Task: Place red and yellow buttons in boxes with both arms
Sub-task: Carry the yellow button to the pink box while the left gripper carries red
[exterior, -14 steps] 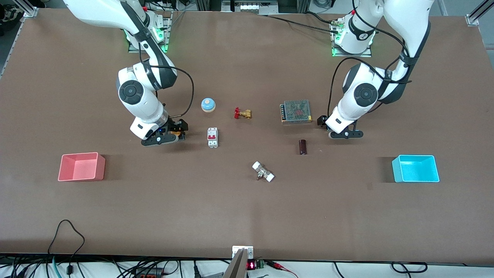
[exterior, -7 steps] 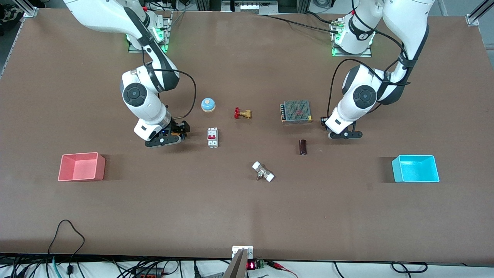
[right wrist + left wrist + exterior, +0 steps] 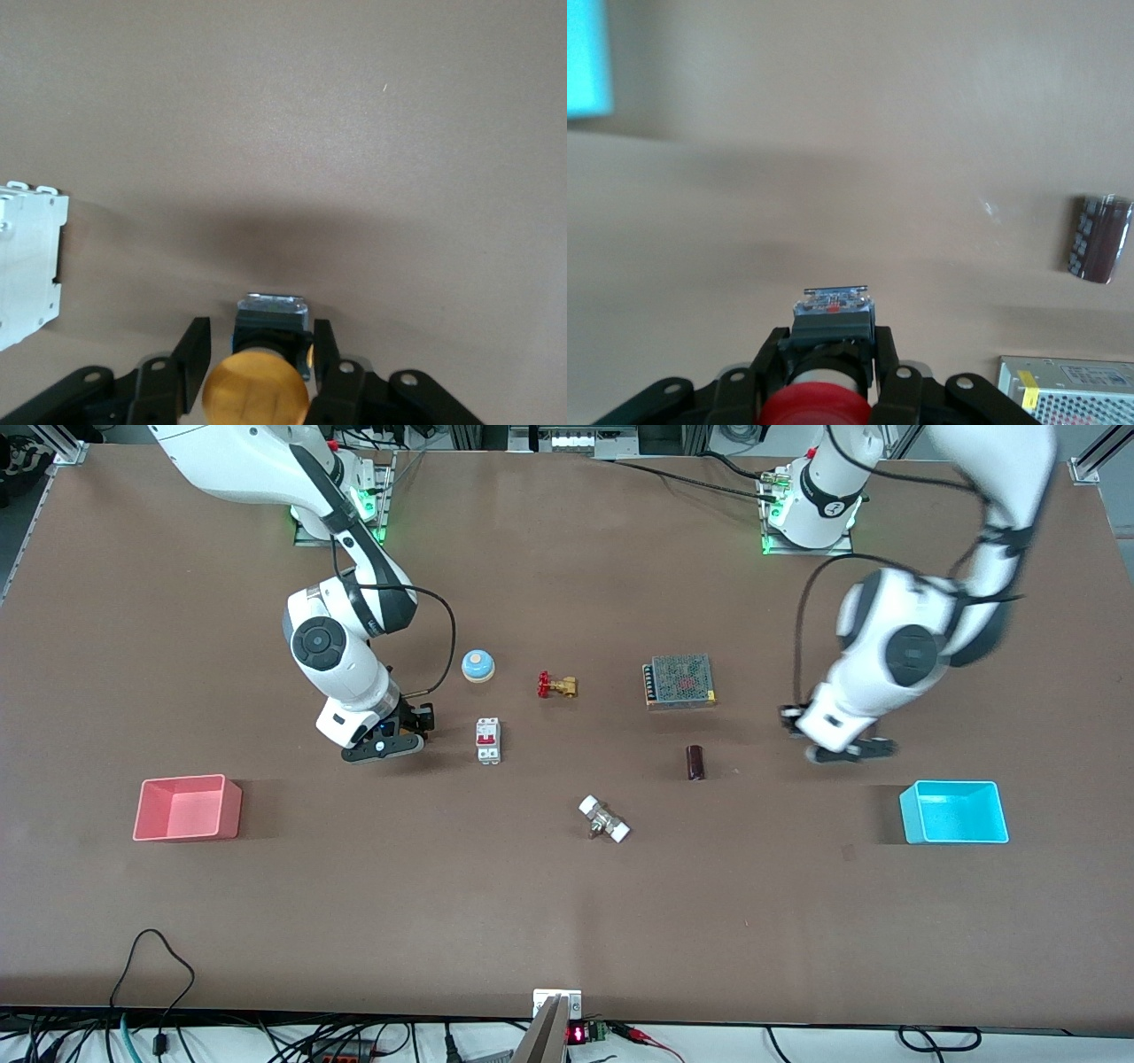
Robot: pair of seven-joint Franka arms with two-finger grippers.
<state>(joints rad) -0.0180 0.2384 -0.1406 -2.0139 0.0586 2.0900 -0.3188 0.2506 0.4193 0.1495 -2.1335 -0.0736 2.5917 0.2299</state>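
Observation:
My left gripper is in the air between the dark cylinder and the cyan box. It is shut on the red button, with both fingers pressed on the black body in the left wrist view. The cyan box shows at that view's corner. My right gripper is low over the table beside the white breaker, toward the right arm's end. In the right wrist view it is open around the yellow button, with a gap at one finger. The pink box stands empty toward the right arm's end.
A blue-white dome, a red-handled brass valve, a white breaker, a metal-mesh power supply, a dark cylinder and a white-ended fitting lie about the middle of the table.
My left arm has swung toward the cyan box with the red button in its gripper. My right gripper has shifted slightly toward the breaker, staying around the yellow button.

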